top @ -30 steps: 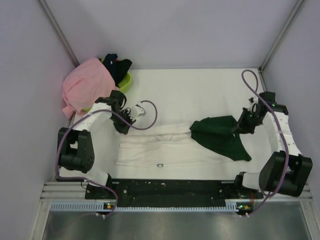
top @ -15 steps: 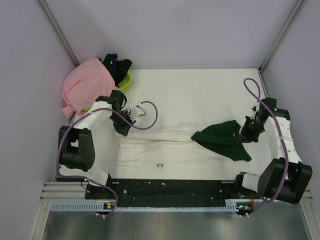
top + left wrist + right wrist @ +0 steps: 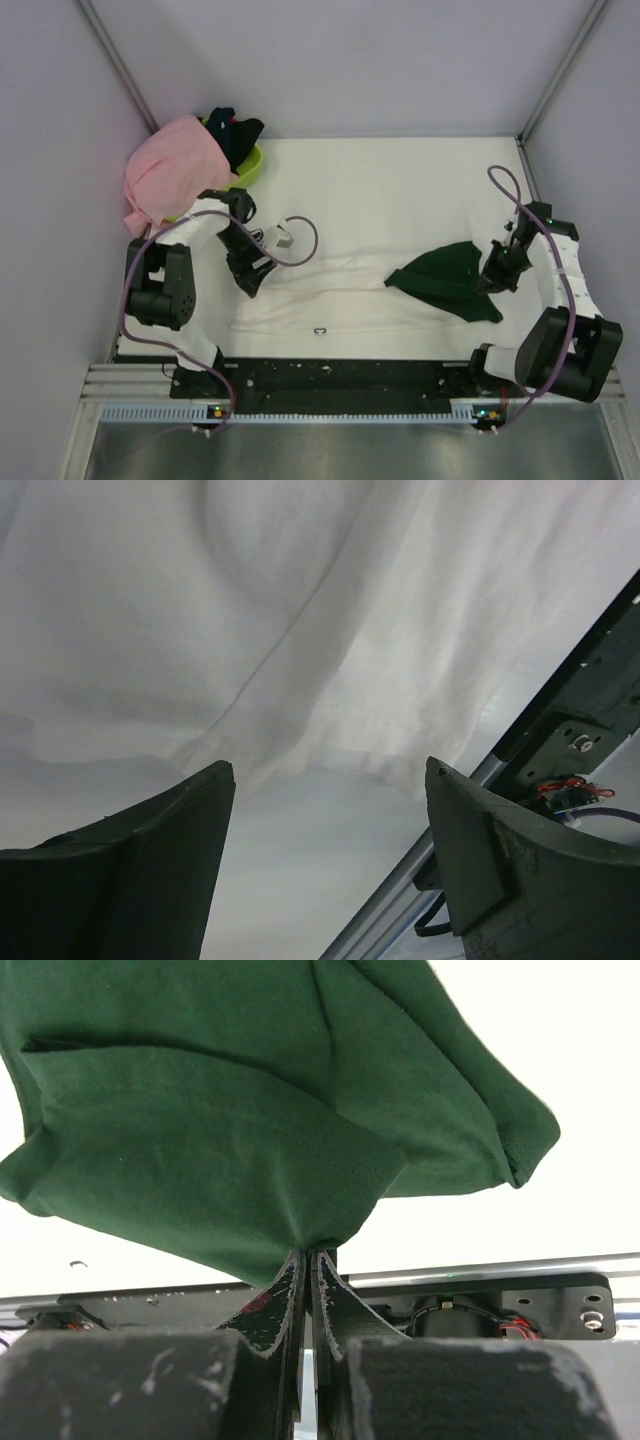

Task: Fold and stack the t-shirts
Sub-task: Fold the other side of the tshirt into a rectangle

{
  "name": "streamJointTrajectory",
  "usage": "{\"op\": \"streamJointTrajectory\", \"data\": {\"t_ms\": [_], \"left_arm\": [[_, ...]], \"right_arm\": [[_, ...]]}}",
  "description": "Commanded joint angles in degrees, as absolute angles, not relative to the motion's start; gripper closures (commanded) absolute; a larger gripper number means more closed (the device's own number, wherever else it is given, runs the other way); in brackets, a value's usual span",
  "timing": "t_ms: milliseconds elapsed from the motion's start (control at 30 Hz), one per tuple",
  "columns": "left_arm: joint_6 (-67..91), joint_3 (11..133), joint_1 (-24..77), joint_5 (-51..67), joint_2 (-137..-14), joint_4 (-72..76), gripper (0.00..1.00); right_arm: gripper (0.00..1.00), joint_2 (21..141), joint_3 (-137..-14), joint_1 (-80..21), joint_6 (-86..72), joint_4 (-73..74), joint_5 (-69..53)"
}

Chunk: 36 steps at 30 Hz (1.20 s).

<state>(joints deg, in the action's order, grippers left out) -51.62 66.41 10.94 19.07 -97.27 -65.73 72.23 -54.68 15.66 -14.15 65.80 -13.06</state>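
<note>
— The white t-shirt: where do we find it?

— We see it spread flat along the near edge of the table. It runs from near the left edge towards the middle. Its green sleeve reaches out towards the right edge.

— What do we make of the right gripper?

— We find it at the right end of that sleeve. Its jaws are pressed together on a pinch of the green cloth. The sleeve gathers to a peak at the fingertips and fans out wide from there.

— And the left gripper?

— It sits over the left part of the white shirt, towards the left edge. Its jaws stand wide apart with nothing held between them. We see only creased white cloth beyond the fingers, and we cannot tell whether they touch it.

— Where do we see the other shirts?

— At the far left corner. The pink t-shirt is draped over the green basket and hangs down its left side. The dark t-shirts are bunched inside the basket, just behind the pink one.
</note>
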Motion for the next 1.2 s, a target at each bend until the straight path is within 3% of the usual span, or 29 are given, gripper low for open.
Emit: {"op": "streamJointTrajectory", "data": {"t_ms": [0,100,167,233,333,400,433,500,600,1033,1100,1167], "left_arm": [[-53.27,79.41,11.51,27.84,-95.89,-72.59,0.18],[-46.88,93.65,17.55,34.35,-99.22,-72.17,0.26],[-38.37,99.29,23.78,36.64,-102.20,-67.27,0.48],[-31.32,103.08,29.85,40.24,-106.15,-62.77,0.60],[-23.14,106.61,37.94,40.43,-110.47,-55.75,0.51],[-17.43,105.65,41.03,40.26,-111.53,-48.20,0.38],[-14.18,104.95,42.00,40.17,-111.88,-43.99,0.30],[-10.21,104.50,43.41,39.47,-113.11,-38.69,0.24],[-6.34,104.68,45.26,37.71,-115.66,-33.59,0.23],[-2.98,98.71,51.94,33.31,-122.69,-26.37,0.39],[-3.86,97.65,52.47,32.44,-123.05,-26.19,0.47],[-4.57,96.51,52.73,32.43,-123.13,-26.45,0.58]], "right_arm": [[1.00,73.21,-52.13,16.35,-14.24,63.81,-13.53],[1.00,74.00,-50.11,16.35,-15.47,61.00,-14.94],[1.00,75.58,-48.53,16.35,-16.08,58.64,-14.42],[1.00,77.16,-46.59,16.44,-17.13,56.52,-15.02],[1.00,79.53,-46.14,16.26,-17.40,55.63,-16.70],[0.64,79.54,-46.14,16.26,-17.49,55.81,-17.49],[0.52,79.28,-46.58,16.26,-18.19,56.07,-17.32],[0.43,77.18,-48.24,16.35,-19.15,57.04,-15.92],[0.37,71.12,-49.22,16.26,-23.02,53.72,-11.96],[0.34,76.46,-42.89,20.30,-24.87,44.83,-12.91],[0.42,78.65,-42.10,20.39,-25.75,42.81,-15.28],[0.65,80.76,-41.49,20.39,-26.01,41.66,-16.78]]}}
